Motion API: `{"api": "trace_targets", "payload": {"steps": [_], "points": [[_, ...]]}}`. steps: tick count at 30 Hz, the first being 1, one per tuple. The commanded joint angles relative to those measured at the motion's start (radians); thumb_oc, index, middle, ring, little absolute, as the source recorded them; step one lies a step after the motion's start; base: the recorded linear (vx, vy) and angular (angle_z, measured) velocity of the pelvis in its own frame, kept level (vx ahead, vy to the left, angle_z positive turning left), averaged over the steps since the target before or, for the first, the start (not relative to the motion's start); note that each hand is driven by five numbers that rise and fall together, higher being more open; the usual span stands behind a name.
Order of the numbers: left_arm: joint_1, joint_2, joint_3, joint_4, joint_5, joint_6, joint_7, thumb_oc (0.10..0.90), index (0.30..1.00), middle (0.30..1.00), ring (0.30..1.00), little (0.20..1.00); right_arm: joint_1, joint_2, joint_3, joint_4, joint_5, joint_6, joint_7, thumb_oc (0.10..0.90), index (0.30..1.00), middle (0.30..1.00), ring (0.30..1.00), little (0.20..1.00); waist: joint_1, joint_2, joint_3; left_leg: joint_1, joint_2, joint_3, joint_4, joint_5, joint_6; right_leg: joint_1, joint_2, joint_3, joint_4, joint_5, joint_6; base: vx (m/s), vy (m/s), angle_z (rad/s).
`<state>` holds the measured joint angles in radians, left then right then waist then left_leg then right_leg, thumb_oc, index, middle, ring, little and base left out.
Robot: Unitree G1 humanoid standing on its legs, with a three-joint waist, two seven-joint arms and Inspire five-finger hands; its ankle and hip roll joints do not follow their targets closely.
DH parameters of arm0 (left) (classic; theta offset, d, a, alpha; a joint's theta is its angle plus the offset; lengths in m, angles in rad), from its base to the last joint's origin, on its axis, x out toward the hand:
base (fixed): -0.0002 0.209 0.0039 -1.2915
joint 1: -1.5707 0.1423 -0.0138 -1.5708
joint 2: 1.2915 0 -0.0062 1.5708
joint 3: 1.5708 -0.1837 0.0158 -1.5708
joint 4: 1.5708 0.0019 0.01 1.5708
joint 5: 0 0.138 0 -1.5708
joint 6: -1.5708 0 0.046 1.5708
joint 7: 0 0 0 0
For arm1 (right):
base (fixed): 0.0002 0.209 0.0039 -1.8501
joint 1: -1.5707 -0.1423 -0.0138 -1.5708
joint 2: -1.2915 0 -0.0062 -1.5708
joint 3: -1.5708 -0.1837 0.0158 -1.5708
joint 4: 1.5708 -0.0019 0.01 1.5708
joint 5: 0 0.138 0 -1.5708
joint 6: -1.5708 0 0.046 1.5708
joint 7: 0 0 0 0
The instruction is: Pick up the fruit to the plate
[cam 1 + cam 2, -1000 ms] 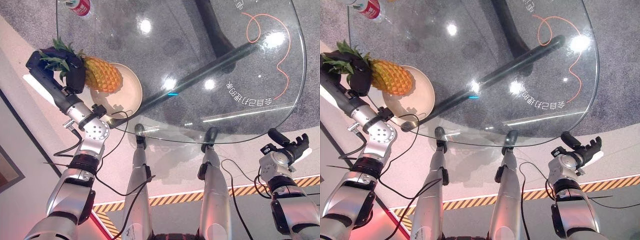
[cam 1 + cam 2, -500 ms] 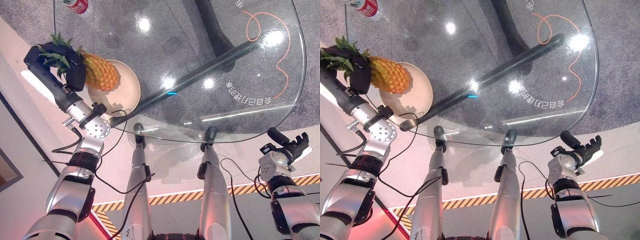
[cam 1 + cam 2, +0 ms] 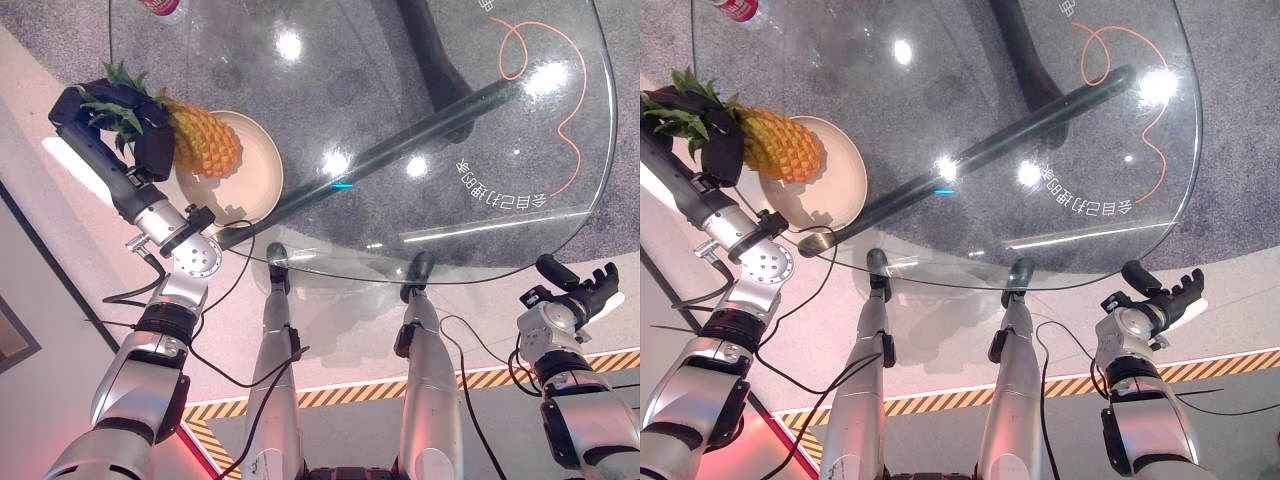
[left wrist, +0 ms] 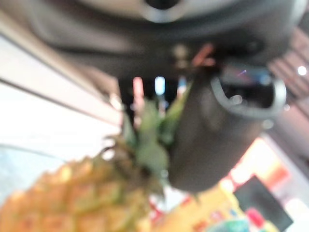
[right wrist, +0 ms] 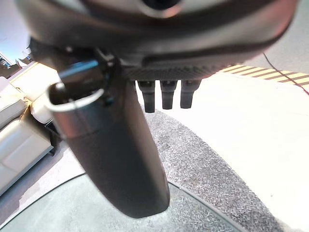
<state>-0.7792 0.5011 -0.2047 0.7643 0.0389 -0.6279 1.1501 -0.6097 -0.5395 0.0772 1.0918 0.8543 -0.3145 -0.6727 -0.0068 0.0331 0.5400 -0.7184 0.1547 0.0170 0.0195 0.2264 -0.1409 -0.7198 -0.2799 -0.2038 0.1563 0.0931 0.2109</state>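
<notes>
Grey speckled floor shows through the big round clear glass worktop [image 3: 470,250] in front of you. An orange wavy line [image 3: 560,100] is drawn on the glass, far across the worktop from the left hand.

Look at your left hand [image 3: 125,125]. Its dark fingers [image 3: 155,150] are curled round the leafy end of the yellow-orange pineapple with green spiky leaves [image 3: 200,145]. You are gripping the fruit. In the left wrist view you see the green leaves and the bumpy yellow skin [image 4: 72,198] just past the dark thumb [image 4: 207,140].

The pineapple's fat body sticks out from the fingers, away from your left arm. It lies on its side over the round cream plate [image 3: 255,180]. The fruit covers the part of the plate nearest the fingers. You cannot tell if the fruit touches the plate or hangs just above it. The plate sits on the glass close to the worktop's edge, just beside your left hand.

A clear bottle with a red label [image 3: 737,8] stands on the glass past the left fingers, near but apart from them.

Now your right hand [image 3: 585,290]. It is low down, off the worktop's near edge, well apart from the fruit and the plate. Its fingers [image 5: 166,94] are straight and relaxed, and they hold nothing. The thumb [image 5: 116,154] sticks out beside them.
</notes>
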Motion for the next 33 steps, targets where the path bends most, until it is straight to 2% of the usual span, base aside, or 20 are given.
{"api": "trace_targets", "payload": {"steps": [1,15,16,17,18,19,20,21,23,24,33], "points": [[-0.066,0.077,0.03,-0.01,0.054,-0.083,0.073,0.1,0.3,0.3,0.3,0.2,-0.043,-0.024,0.003,0.011,-0.004,-0.025,-0.017,0.8,0.9,0.9,0.9,0.9,0.043,-0.04,-0.02,-0.002,0.008,-0.011,0.069,-0.086,-0.01,-0.04,0.04,-0.006,0.097,-0.002,-0.02,0.0,0.0,0.0],[-0.061,0.074,0.029,-0.022,0.069,-0.095,0.075,0.1,0.3,0.3,0.3,0.2,-0.046,-0.021,0.001,0.012,0.004,-0.03,-0.024,0.8,0.9,0.9,0.9,0.9,0.049,-0.045,-0.02,-0.013,-0.004,-0.034,0.094,-0.095,-0.005,-0.042,0.045,0.0,0.1,0.0,-0.022,-0.01,-0.007,0.01],[-0.059,0.072,0.029,-0.024,0.067,-0.096,0.067,0.267,0.444,0.444,0.444,0.367,-0.045,-0.021,0.0,0.012,0.004,-0.03,-0.023,0.8,0.9,0.9,0.9,0.9,0.05,-0.045,-0.02,-0.015,-0.004,-0.034,0.096,-0.095,-0.005,-0.043,0.044,-0.003,0.105,-0.002,-0.021,0.0,0.0,0.0],[-0.052,0.069,0.029,-0.024,0.068,-0.097,0.066,0.267,0.444,0.444,0.444,0.367,-0.04,-0.019,0.002,0.01,0.004,-0.03,-0.025,0.8,0.9,0.9,0.9,0.9,0.051,-0.046,-0.02,-0.005,-0.003,-0.033,0.097,-0.103,-0.006,-0.035,0.044,-0.003,0.109,-0.011,-0.02,0.0,0.0,0.0],[-0.054,0.069,0.028,-0.025,0.068,-0.098,0.065,0.372,0.533,0.533,0.533,0.472,-0.045,-0.02,0.002,0.007,0.004,-0.028,-0.027,0.8,0.9,0.9,0.9,0.9,0.051,-0.046,-0.02,-0.016,-0.004,-0.034,0.097,-0.096,-0.005,-0.043,0.044,-0.004,0.106,-0.003,-0.022,0.0,0.0,0.0],[-0.05,0.068,0.027,-0.025,0.066,-0.101,0.061,0.663,0.782,0.782,0.782,0.763,-0.045,-0.02,0.001,0.006,0.003,-0.027,-0.026,0.8,0.9,0.9,0.9,0.9,0.052,-0.046,-0.02,-0.017,-0.002,-0.033,0.097,-0.095,-0.006,-0.044,0.044,-0.006,0.11,-0.006,-0.022,0.0,0.0,0.0],[-0.049,0.067,0.026,-0.025,0.066,-0.101,0.061,0.715,0.827,0.827,0.827,0.815,-0.044,-0.02,0.001,0.008,0.004,-0.028,-0.025,0.8,0.9,0.9,0.9,0.9,0.052,-0.046,-0.02,-0.015,-0.002,-0.033,0.097,-0.097,-0.006,-0.043,0.045,-0.006,0.112,-0.008,-0.022,0.0,0.0,0.0],[-0.046,0.064,0.025,-0.026,0.068,-0.103,0.06,0.753,0.86,0.86,0.86,0.853,-0.043,-0.021,-0.001,0.012,0.003,-0.031,-0.02,0.8,0.9,0.9,0.9,0.9,0.053,-0.047,-0.02,-0.016,-0.002,-0.033,0.099,-0.097,-0.006,-0.043,0.045,-0.008,0.115,-0.01,-0.023,0.0,0.0,0.0],[-0.043,0.062,0.024,-0.028,0.069,-0.107,0.059,0.764,0.869,0.869,0.869,0.864,-0.041,-0.02,-0.001,0.013,0.004,-0.035,-0.018,0.8,0.9,0.9,0.9,0.9,0.054,-0.047,-0.02,-0.019,-0.002,-0.035,0.104,-0.099,-0.006,-0.045,0.045,-0.009,0.121,-0.014,-0.024,0.0,0.0,0.0],[-0.044,0.061,0.022,-0.029,0.069,-0.106,0.057,0.8,0.9,0.9,0.9,0.9,-0.042,-0.021,-0.002,0.017,0.004,-0.036,-0.016,0.8,0.9,0.9,0.9,0.9,0.054,-0.047,-0.02,-0.021,-0.002,-0.036,0.106,-0.1,-0.006,-0.048,0.045,-0.01,0.125,-0.015,-0.024,0.0,0.0,0.0],[-0.019,0.049,0.016,-0.044,0.076,-0.114,0.044,0.8,0.9,0.9,0.9,0.9,-0.035,-0.015,-0.005,0.011,0.002,-0.039,-0.025,0.8,0.9,0.9,0.9,0.9,0.059,-0.047,-0.02,-0.016,-0.001,-0.04,0.108,-0.107,-0.007,-0.043,0.047,-0.012,0.132,-0.025,-0.023,0.0,0.0,0.0]]}}
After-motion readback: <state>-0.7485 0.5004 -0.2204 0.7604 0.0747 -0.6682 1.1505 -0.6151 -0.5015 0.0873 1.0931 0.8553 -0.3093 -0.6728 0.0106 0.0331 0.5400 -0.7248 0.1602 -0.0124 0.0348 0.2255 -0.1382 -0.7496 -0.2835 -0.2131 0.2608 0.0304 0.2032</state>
